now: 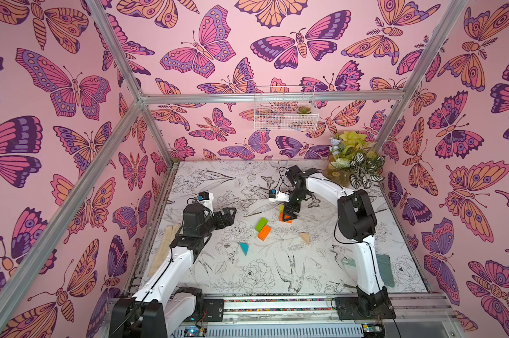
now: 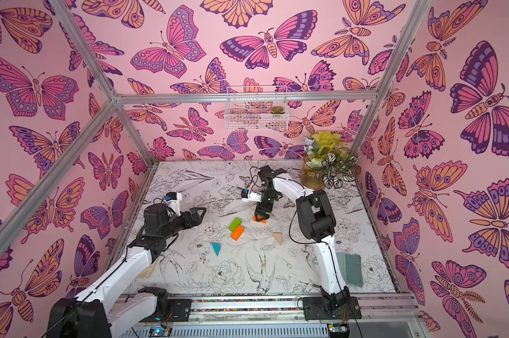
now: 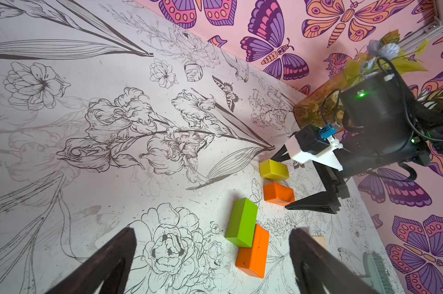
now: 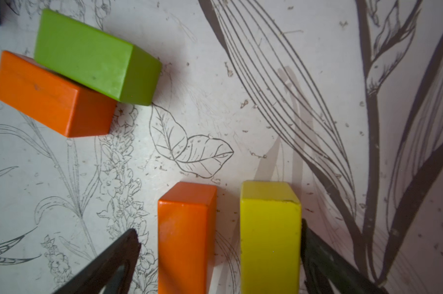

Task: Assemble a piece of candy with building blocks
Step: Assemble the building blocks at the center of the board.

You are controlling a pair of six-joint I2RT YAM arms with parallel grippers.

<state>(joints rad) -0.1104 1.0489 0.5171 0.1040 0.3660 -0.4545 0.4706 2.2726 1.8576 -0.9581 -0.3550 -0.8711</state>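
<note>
Right tool (image 4: 218, 227) released, straddling yellow brick (image 4: 270, 236) and orange brick (image 4: 183, 241), far of centre on surface (image 1: 320, 278). Green brick (image 4: 88, 58) touching other orange brick (image 4: 44, 96), nearer left. Teal triangle (image 1: 243, 248) and tan triangle (image 1: 305, 237) nearer, well apart. Left tool (image 1: 228, 215) released, hovering left.

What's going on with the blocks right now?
The right gripper is open, set down astride an orange brick and the yellow brick, which lie side by side with a gap. The green brick and second orange brick touch at mid-table. The teal triangle and tan triangle lie apart, unplaced. The left gripper hovers open, holding nothing.
</note>
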